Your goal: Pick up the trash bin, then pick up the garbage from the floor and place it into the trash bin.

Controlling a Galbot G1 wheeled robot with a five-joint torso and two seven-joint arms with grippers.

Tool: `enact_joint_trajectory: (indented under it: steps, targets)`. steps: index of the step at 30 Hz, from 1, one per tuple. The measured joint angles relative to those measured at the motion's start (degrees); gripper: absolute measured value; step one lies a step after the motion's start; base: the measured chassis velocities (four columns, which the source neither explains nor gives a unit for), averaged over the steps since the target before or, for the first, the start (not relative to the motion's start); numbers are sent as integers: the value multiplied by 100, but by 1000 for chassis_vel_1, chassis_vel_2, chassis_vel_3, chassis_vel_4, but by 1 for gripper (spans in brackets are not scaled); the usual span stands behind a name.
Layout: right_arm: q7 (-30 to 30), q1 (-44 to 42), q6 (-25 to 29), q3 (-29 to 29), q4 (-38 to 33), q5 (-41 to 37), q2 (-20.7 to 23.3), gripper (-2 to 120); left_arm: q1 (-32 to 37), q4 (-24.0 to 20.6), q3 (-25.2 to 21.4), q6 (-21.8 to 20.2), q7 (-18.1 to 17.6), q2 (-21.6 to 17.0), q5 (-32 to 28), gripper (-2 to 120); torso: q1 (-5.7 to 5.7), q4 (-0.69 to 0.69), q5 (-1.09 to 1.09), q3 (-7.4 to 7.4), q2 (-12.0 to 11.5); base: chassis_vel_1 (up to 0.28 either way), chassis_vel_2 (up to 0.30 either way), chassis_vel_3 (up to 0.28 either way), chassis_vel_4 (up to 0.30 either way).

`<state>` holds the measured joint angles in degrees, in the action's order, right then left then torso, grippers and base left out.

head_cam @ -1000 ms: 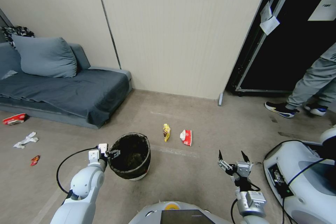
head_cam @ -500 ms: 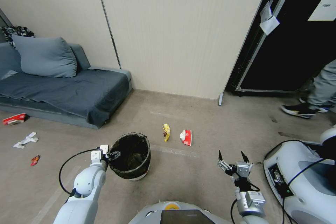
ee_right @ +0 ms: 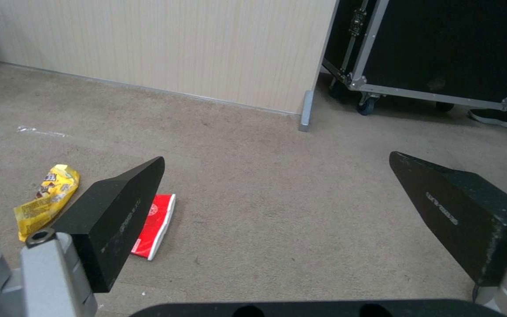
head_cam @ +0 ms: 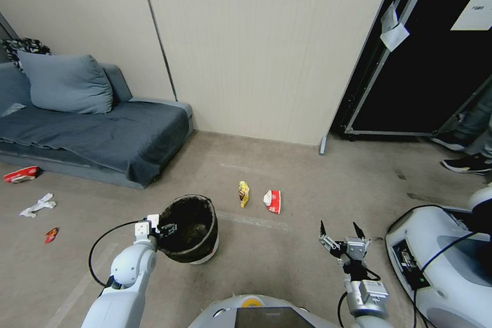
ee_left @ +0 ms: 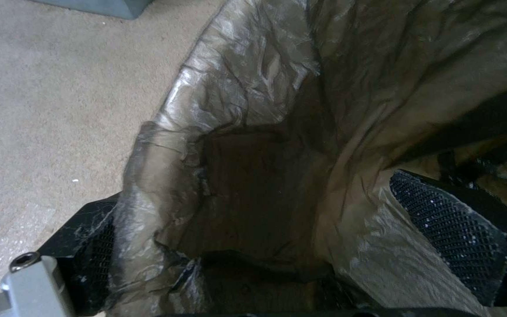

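Observation:
The trash bin (head_cam: pixel 190 230), white with a dark liner, stands slightly tilted on the floor (head_cam: pixel 287 251) before me. My left gripper (head_cam: pixel 167 227) is at its near-left rim. In the left wrist view the left gripper (ee_left: pixel 259 189) is open and straddles the liner-covered rim (ee_left: pixel 165 132), one finger outside and one inside. My right gripper (head_cam: pixel 339 228) hangs open above bare floor, nothing in it. Garbage lies beyond: a yellow wrapper (head_cam: pixel 244 193) (ee_right: pixel 45 198) and a red-and-white packet (head_cam: pixel 272 201) (ee_right: pixel 154 220). Far left lie another packet (head_cam: pixel 21 174), crumpled white paper (head_cam: pixel 38 205) and a red scrap (head_cam: pixel 50 234).
A grey sofa (head_cam: pixel 102 133) fills the left side and a black wheeled flight case (head_cam: pixel 425 61) stands at the back right. Another white robot base (head_cam: pixel 441 266) with cables sits close on my right. A person's shoes (head_cam: pixel 466 163) are near the case.
My left arm has pushed a little to the right into the bin's rim, and the bin now leans and has shifted slightly. The person at the right has stepped farther away. The right arm is still.

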<state>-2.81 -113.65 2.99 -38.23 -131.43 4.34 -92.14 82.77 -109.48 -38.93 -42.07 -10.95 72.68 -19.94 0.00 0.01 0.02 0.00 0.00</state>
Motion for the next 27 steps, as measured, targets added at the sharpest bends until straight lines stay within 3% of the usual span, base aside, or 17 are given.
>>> enact_joint_trajectory:
  steps: [4,15,27]
  targets:
    - [-2,-5,6,10,2,10,1,100,-1,7,17,3,25,3,11,97,0,0,1,-1,0,0,0,0,0]
    - [-21,-10,14,53,12,24,0,100,13,-64,63,9,-4,9,38,53,0,-1,-2,-1,1,0,0,0,0]
    - [-33,-9,20,66,21,30,0,100,8,-97,7,3,-29,-14,64,19,0,-2,-3,0,0,0,0,0,0]
